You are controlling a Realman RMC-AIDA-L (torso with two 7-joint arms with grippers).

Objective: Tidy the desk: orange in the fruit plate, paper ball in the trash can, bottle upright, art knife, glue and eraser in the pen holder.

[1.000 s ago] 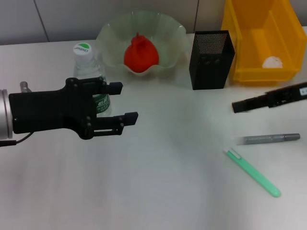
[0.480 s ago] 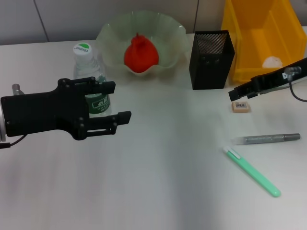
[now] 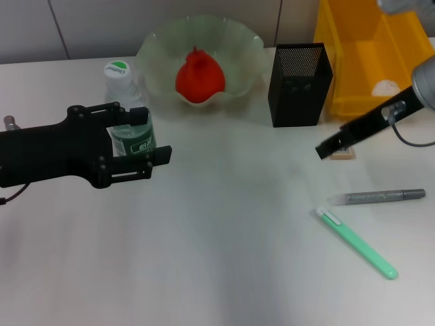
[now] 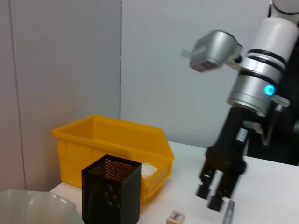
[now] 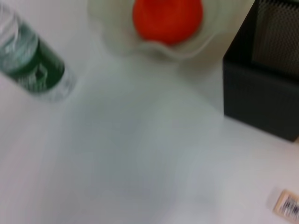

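Note:
The bottle (image 3: 126,102) stands upright at the back left, its green label showing between the fingers of my open left gripper (image 3: 155,136). The orange (image 3: 199,78) lies in the fruit plate (image 3: 234,41). The paper ball (image 3: 386,87) lies in the trash can (image 3: 353,41). The pen holder (image 3: 299,85) stands between them. My right gripper (image 3: 327,149) hangs open just over the eraser (image 3: 345,155), also seen in the left wrist view (image 4: 209,198) beside the eraser (image 4: 175,216). The eraser shows in the right wrist view (image 5: 287,204).
A grey pen-shaped item (image 3: 377,197) and a green pen-shaped item (image 3: 357,243) lie on the table at the front right. The wall runs behind the plate and the bin. The right wrist view shows the bottle (image 5: 35,63) and the pen holder (image 5: 266,79).
My left gripper has drawn back to the left along the bottle. My right gripper has tilted down and come over the eraser, partly covering it.

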